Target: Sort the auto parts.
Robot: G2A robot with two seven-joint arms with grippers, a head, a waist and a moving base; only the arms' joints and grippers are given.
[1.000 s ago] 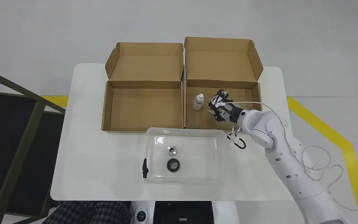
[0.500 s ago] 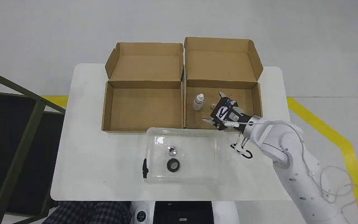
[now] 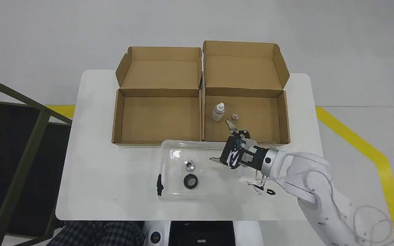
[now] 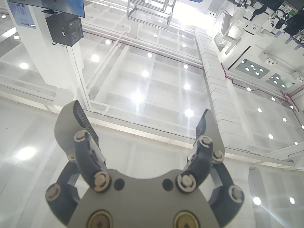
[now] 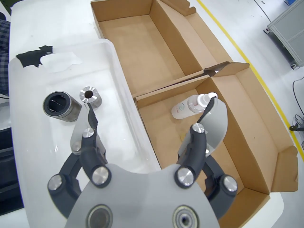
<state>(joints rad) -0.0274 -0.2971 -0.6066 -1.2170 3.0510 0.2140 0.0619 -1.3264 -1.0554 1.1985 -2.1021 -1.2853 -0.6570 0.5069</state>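
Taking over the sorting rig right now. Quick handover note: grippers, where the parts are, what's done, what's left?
Left gripper: open, holding nothing, pointed up at the ceiling.
Right gripper: open, holding nothing, over the border between the clear bin and the box on the robot's right.
In that box: a small bottle and a small metal part.
In the bin: a silver sleeve and a black bearing, side by side.
Done: two items boxed.
Left: the two in the bin. The silver sleeve is nearest the right gripper, so it is probably next.
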